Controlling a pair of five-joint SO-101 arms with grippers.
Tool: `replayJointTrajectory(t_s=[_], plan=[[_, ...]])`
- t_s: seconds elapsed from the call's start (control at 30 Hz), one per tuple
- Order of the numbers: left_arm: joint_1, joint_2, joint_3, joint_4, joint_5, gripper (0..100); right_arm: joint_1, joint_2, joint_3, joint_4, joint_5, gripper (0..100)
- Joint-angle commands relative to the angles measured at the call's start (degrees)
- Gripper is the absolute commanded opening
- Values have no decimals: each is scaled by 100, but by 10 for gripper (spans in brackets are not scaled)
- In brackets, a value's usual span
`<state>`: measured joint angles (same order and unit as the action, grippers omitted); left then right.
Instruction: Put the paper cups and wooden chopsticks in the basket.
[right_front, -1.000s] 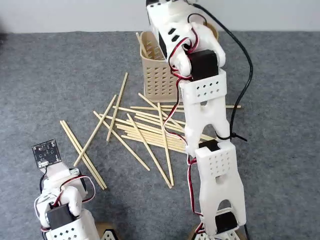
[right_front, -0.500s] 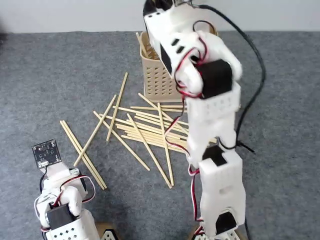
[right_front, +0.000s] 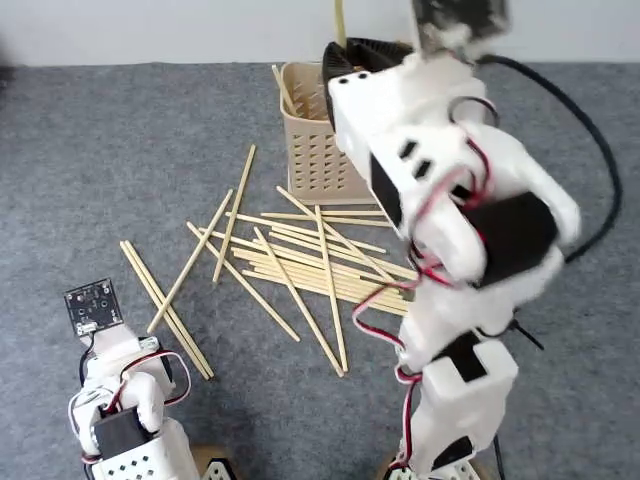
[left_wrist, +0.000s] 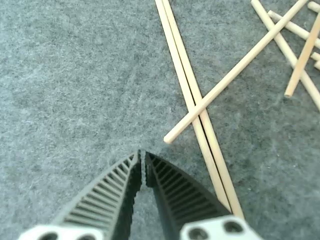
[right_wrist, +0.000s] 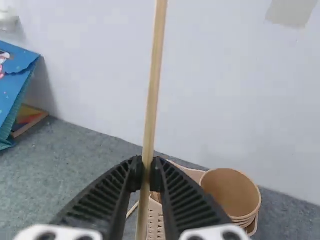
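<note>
My right gripper (right_wrist: 143, 169) is shut on a wooden chopstick (right_wrist: 155, 75), held upright above the tan perforated basket (right_front: 310, 150). Looking down from the high view, that gripper (right_front: 348, 52) sits over the basket's far rim with the chopstick (right_front: 340, 18) sticking up. A stack of brown paper cups (right_wrist: 232, 194) lies by the basket's rim (right_wrist: 161, 220); I cannot tell if it is inside. Several chopsticks (right_front: 300, 262) lie scattered on the carpet. My left gripper (left_wrist: 142, 156) is shut and holds nothing, low over the carpet near a pair of chopsticks (left_wrist: 192, 100).
Grey carpet (right_front: 120, 150) covers the table, with a white wall behind. The raised right arm (right_front: 470, 230) hides the carpet to the right of the basket. The left arm (right_front: 120, 410) stays at the near left corner. A blue bag (right_wrist: 12, 95) stands far off.
The right arm has risen and swung towards the camera, lifting a chopstick upright above the basket. The left arm and the loose chopsticks have not moved.
</note>
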<state>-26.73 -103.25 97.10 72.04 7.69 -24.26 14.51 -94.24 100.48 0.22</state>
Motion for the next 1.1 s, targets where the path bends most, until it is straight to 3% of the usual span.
replayJointTrajectory(t_s=[0.0,0.2,0.4,0.63,0.8,1.07], plan=[[-44,-97,-66,35,35,12,-40,-593,35,277,-53,7],[-44,-97,-66,35,35,12,-57,-1965,2620,215,-114,7],[-44,-97,-66,35,35,12,22,-3073,4536,-1455,-114,7],[-44,-97,-66,35,35,12,-4,-3433,6892,-4286,-255,7],[-44,-97,-66,35,35,12,-13,-3424,8800,-7011,-220,8],[-44,-97,-66,35,35,12,92,-2703,10752,-10255,703,8]])
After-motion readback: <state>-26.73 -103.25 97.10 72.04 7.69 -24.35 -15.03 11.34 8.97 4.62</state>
